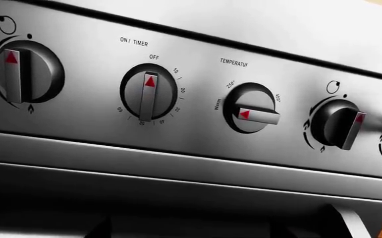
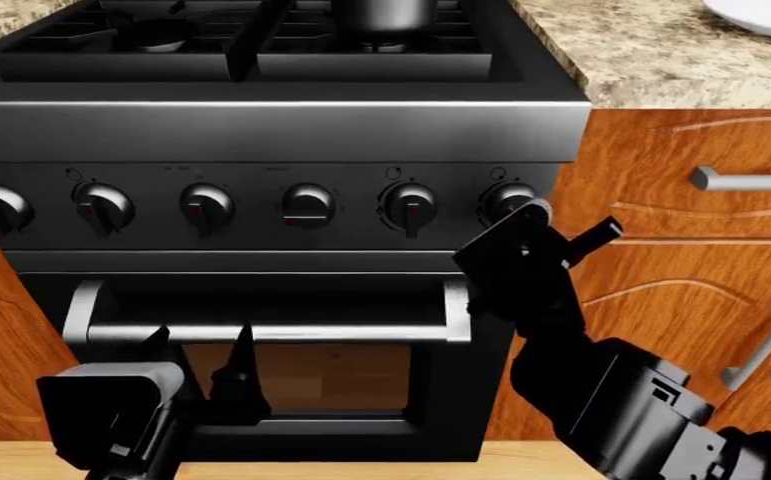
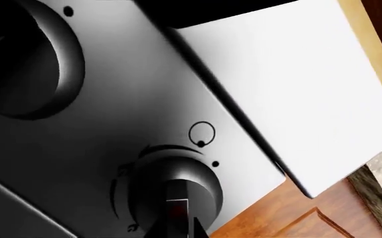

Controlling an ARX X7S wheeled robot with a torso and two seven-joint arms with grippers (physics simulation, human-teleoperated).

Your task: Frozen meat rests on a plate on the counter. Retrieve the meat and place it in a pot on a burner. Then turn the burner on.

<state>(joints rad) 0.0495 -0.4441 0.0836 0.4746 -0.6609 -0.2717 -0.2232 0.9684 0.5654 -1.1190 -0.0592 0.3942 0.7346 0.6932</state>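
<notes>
So the pot (image 2: 382, 15) sits on a front burner of the stove (image 2: 265, 130), can't see inside it, so no idea where the meat is. Plate (image 2: 765, 15) rests on the countertop (image 2: 639, 60), far right. My right fingers (image 2: 525, 212) are at the rightmost knob (image 3: 174, 193), grip unclear. My left fingers (image 2: 198, 365) are spread apart by the oven handle (image 2: 265, 330).

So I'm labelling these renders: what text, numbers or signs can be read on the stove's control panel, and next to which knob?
"ON / TIMER", "OFF", "10", "20": around the second silver red-marked timer knob; lower dial numbers too blurred.
"TEMPERATU" (cut off), "Warm", "250°", "400°": around the silver temperature knob.
Small circle-and-dot burner signs, no words: above the dark round burner knob.
</notes>
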